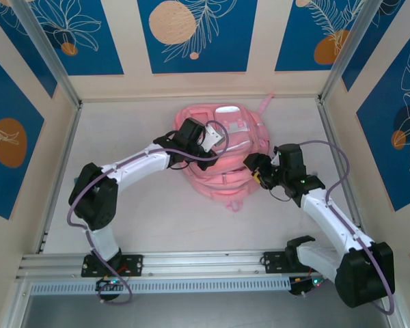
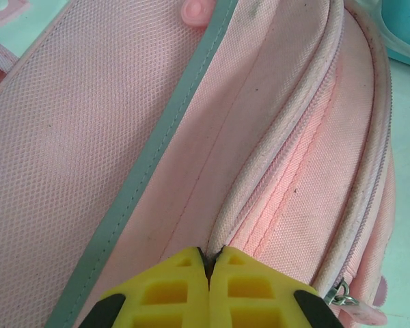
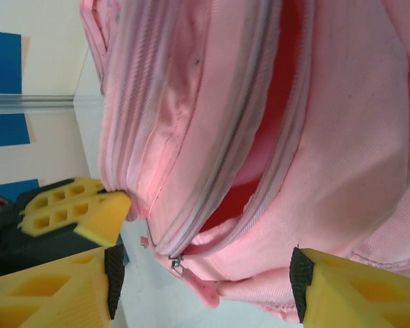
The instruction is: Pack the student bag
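Pincer on the left (image 2: 208, 263) is shut tight, its two yellow fingers pressed together with only a dark slit between them. Their tips rest on the student bag (image 1: 222, 154) right where a zip seam folds, and I cannot tell whether any cloth is nipped there. The right pincer (image 3: 203, 273) stands open, one yellow finger at the lower left of its wrist view and one at the lower right. It holds nothing; the bag's pink bulk lies between and beyond the fingers.

The bag lies on the white bench (image 1: 157, 219) in the upper middle of the top view, near the back wall, with a strap (image 1: 263, 104) poking out at its upper right. In the right wrist view one zip gapes, showing a reddish inside, and a small zip pull (image 3: 174, 264) hangs low in the frame. At the left edge of that view the left pincer's fingers touch the bag's side. A grey-green strip (image 2: 147, 184) runs diagonally across the left wrist view.

Blue wall panels (image 1: 191, 34) with orange discs ring the bench, and a metal rail (image 1: 191, 263) crosses the bottom.

The left arm bends at the left of the frame and reaches right to the bag's upper left. The right arm folds at the lower right corner and slopes up-left to the bag's right edge.
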